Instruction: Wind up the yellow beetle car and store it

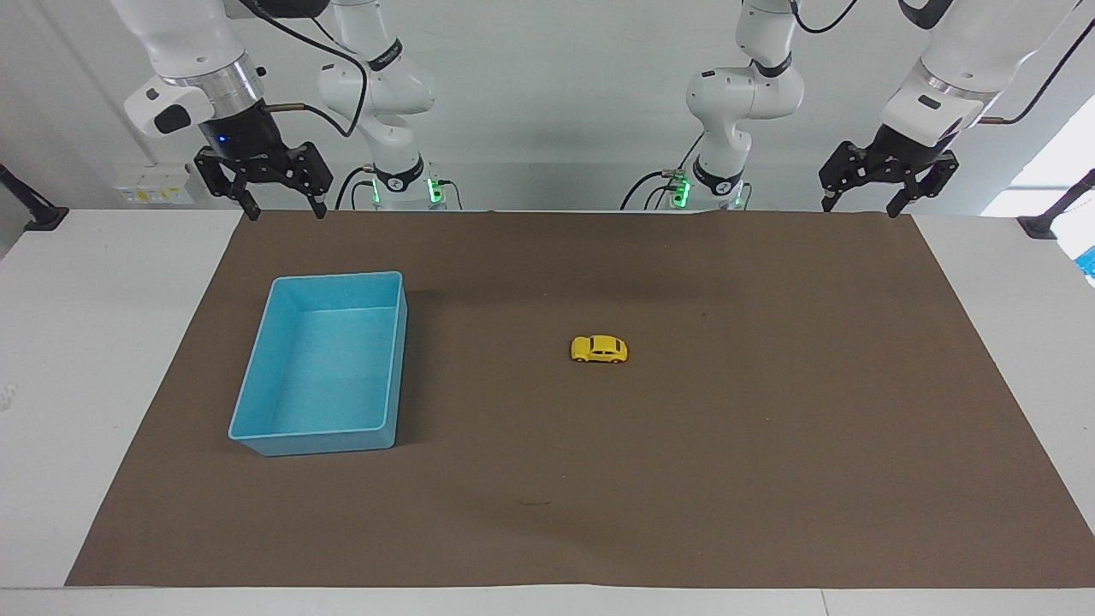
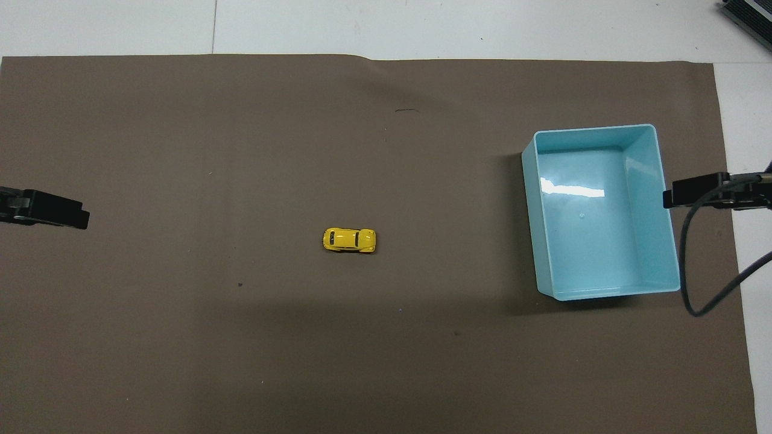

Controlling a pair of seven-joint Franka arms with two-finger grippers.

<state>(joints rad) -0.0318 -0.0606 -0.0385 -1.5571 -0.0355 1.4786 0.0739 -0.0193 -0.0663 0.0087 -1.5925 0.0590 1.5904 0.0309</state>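
Nothing done yet; yellow beetle car (image 1: 599, 349) sits on wheels mid-mat, untouched, well apart from empty light-blue bin (image 1: 257, 409); left gripper (image 1: 890, 202) and right gripper (image 1: 282, 205) both open, empty, raised over mat edge by bases; winding, storing all ahead.

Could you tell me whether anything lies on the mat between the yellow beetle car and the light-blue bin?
Nothing visible does: only bare brown mat separates the yellow beetle car from the empty light-blue bin toward the right arm's end.

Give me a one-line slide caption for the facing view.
Yellow toy car on the brown mat, empty blue bin beside it; left gripper and right gripper open, waiting.
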